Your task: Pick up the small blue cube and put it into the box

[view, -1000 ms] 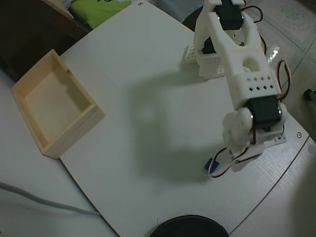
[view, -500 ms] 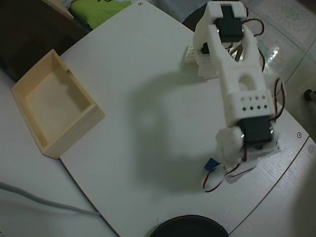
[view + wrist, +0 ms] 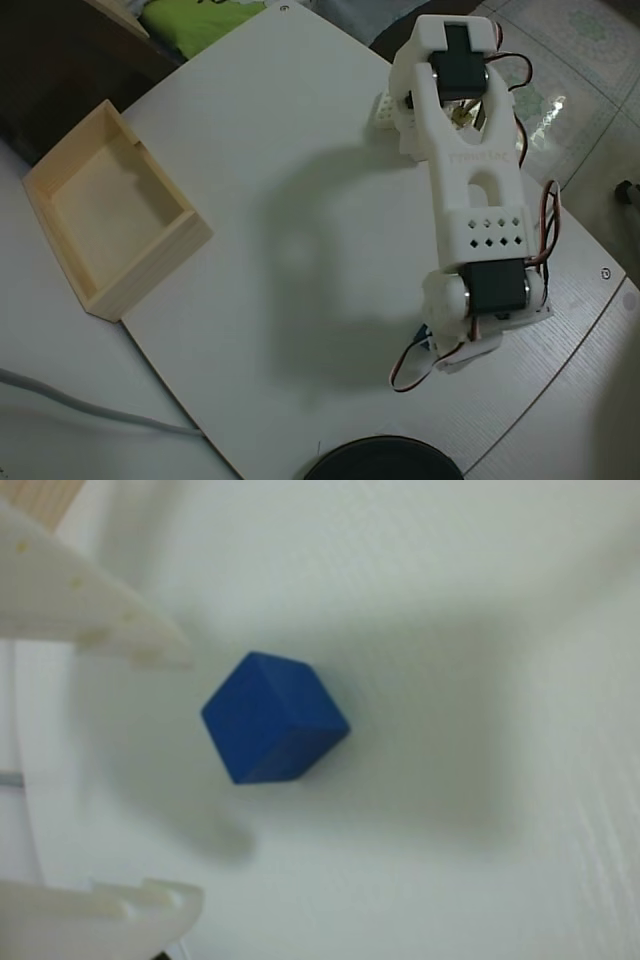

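In the wrist view the small blue cube (image 3: 275, 718) lies on the white table, one corner turned toward the camera. My gripper (image 3: 190, 780) is open. Its upper finger (image 3: 95, 615) and lower finger (image 3: 110, 915) enter from the left edge, and the cube lies just past their tips, touching neither. In the overhead view the white arm (image 3: 478, 190) reaches down to the lower right, and its wrist covers nearly all of the cube. The box (image 3: 158, 266), a pale lidless wooden tray with nothing in it, sits far off at the left table edge.
A white perforated block (image 3: 385, 108) stands by the arm's base. A black round object (image 3: 380, 462) pokes in at the bottom edge, close to the table's straight edges. A grey cable (image 3: 90, 412) runs across the lower left. Bare white tabletop lies between arm and box.
In the overhead view the arm has swung down and left over the cube, which showed beside the gripper earlier and is now almost covered by the wrist.
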